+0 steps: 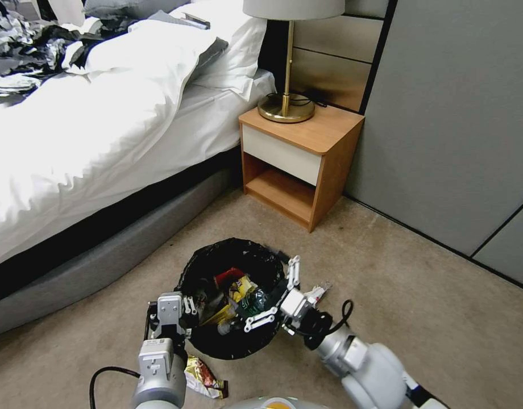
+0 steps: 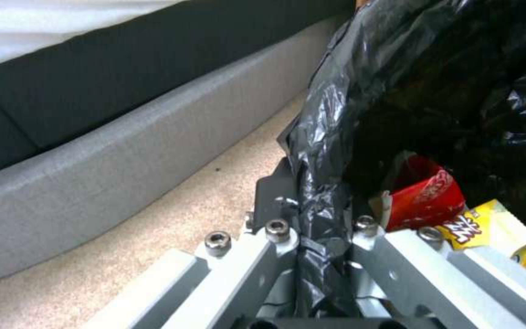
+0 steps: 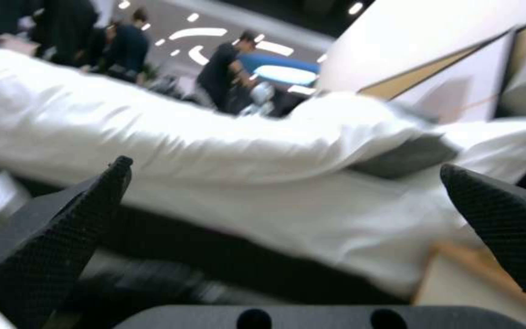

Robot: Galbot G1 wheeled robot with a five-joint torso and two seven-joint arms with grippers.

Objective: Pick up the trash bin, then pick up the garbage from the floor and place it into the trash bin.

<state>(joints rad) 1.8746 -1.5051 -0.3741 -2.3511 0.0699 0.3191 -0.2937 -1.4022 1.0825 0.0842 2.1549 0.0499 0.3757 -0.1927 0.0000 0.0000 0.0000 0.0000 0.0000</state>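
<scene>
I have the trash bin (image 1: 234, 295) low in the middle of my head view, its black bag liner (image 2: 360, 119) folded over the rim, standing above the beige carpet (image 1: 398, 272) beside the bed (image 1: 74, 142). My left gripper (image 1: 179, 315) sits at the bin's 9 o'clock edge. On the left wrist camera its jaws are pinched tight on the lined rim, one finger (image 2: 275, 187) outside the wall and the other inside.

My right gripper (image 1: 281, 298) is at the bin's 3 o'clock side, reaching over the opening. Its jaws are spread wide with nothing between them; the right wrist camera shows both dark textured pads (image 3: 62, 219) far apart, looking across at the white bedding.

Inside the bin I can see garbage: a red packet (image 2: 424, 196), a yellow snack wrapper (image 2: 488, 228) just beside it, and something dark green (image 1: 251, 305) under the right gripper's fingers. One shiny gold-and-red wrapper (image 1: 203, 379) lies on the carpet at the bin's 7 o'clock, close to my left arm.

At 1 o'clock from the bin stands a wooden nightstand (image 1: 298, 165) carrying a brass lamp (image 1: 287, 85).
</scene>
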